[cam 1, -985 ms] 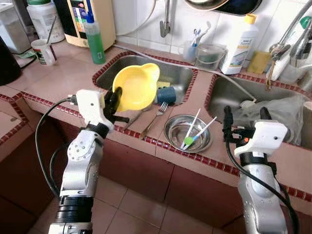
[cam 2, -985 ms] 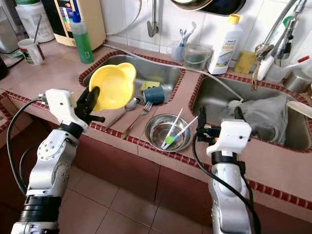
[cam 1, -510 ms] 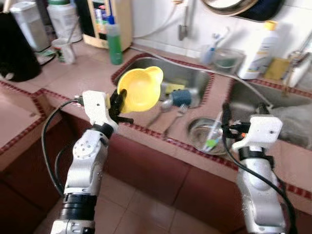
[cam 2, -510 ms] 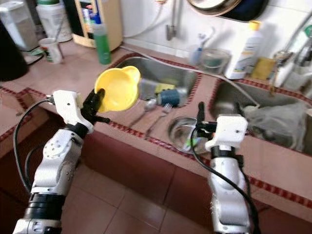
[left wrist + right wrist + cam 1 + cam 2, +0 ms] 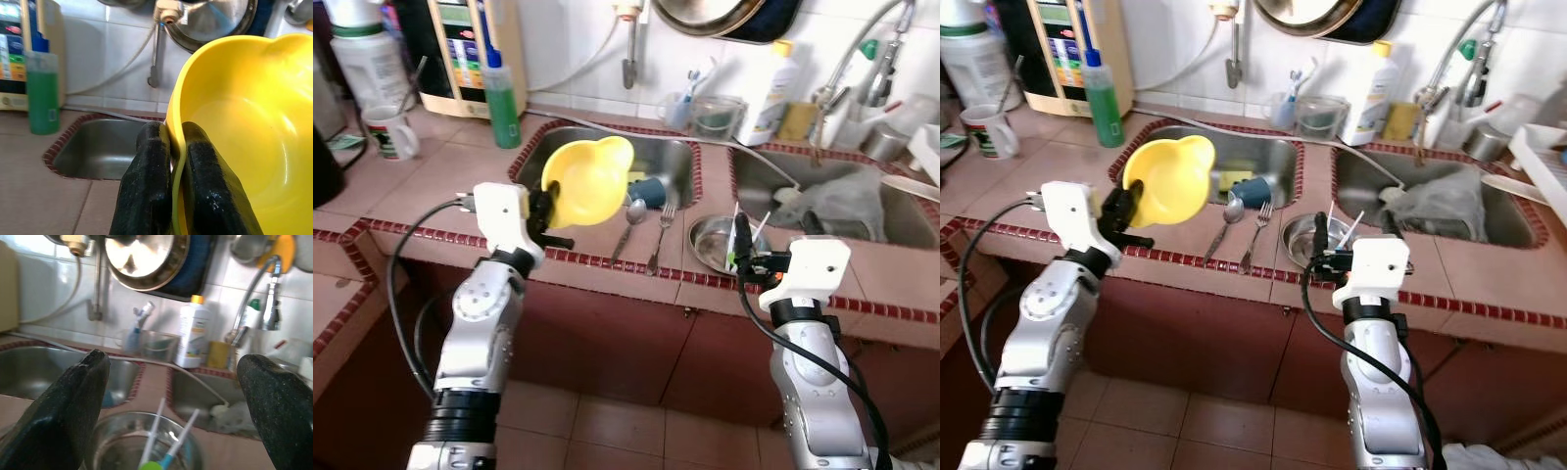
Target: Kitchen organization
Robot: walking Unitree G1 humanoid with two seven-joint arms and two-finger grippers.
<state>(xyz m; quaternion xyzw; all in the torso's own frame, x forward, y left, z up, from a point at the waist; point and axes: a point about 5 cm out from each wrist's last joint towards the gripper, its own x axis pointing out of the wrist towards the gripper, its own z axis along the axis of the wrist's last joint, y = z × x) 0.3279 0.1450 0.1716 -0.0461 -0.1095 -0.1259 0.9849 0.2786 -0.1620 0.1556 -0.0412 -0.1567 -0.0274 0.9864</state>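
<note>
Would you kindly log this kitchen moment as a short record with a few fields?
left gripper: shut on the rim of the yellow bowl, held tilted above the counter edge by the left sink
right gripper: open, empty, facing the steel bowl
steel bowl contents: two thin sticks, one green-tipped
counter in front of left sink: spoon and fork side by side
in left sink: blue cup on its side

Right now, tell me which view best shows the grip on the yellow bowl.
The left wrist view: the left gripper pinches the yellow bowl rim between both fingers. The eye views show the bowl whole, held tilted above the counter edge.
</note>
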